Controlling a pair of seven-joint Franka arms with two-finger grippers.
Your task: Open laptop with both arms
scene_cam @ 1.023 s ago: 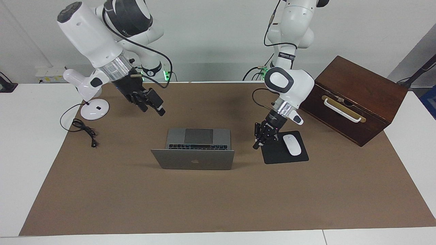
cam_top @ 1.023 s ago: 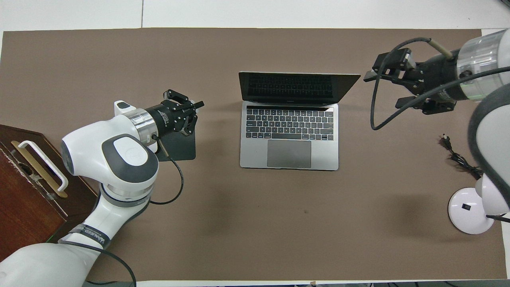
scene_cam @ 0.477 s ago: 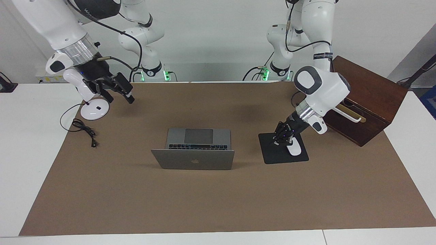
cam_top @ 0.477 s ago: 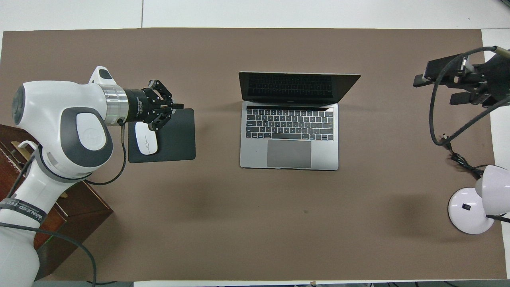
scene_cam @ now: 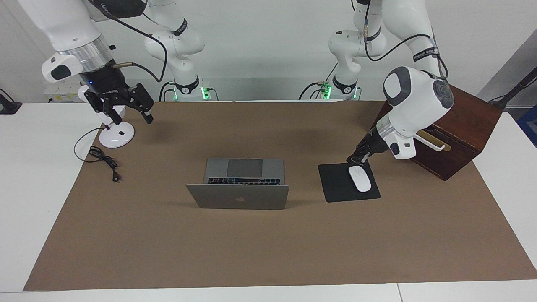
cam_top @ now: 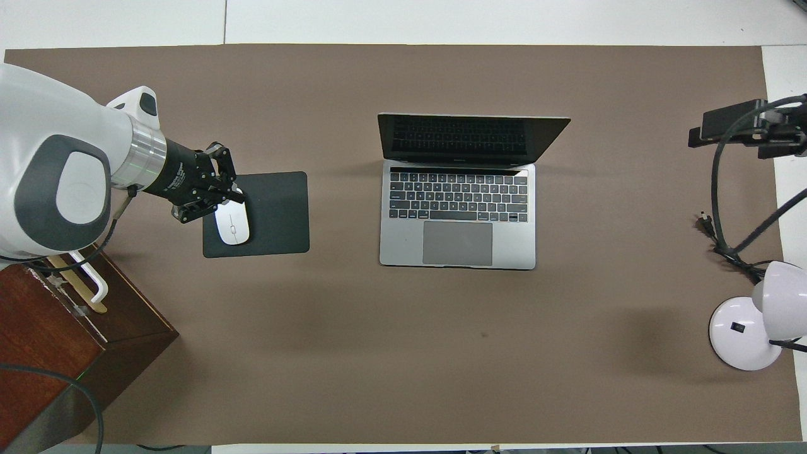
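Observation:
The silver-grey laptop (scene_cam: 237, 196) (cam_top: 457, 243) stands open in the middle of the brown mat, lid upright, with its keyboard and trackpad showing. Neither gripper touches it. My left gripper (scene_cam: 352, 160) (cam_top: 234, 194) is shut on nothing and hangs low over the robot-side edge of the black mouse pad, close to the mouse. My right gripper (scene_cam: 128, 114) (cam_top: 734, 129) is raised and open, over the mat's edge by the lamp at the right arm's end of the table.
A white mouse (scene_cam: 360, 178) (cam_top: 231, 225) lies on the black mouse pad (scene_cam: 337, 186) (cam_top: 277, 214) beside the laptop. A dark wooden box (scene_cam: 457, 121) (cam_top: 38, 328) stands at the left arm's end. A white lamp (scene_cam: 116, 135) (cam_top: 741, 333) and a black cable (scene_cam: 102, 158) (cam_top: 725, 249) are at the right arm's end.
Both arms have drawn away from the laptop toward their own ends of the table. The left gripper has uncovered the mouse. The laptop has not moved.

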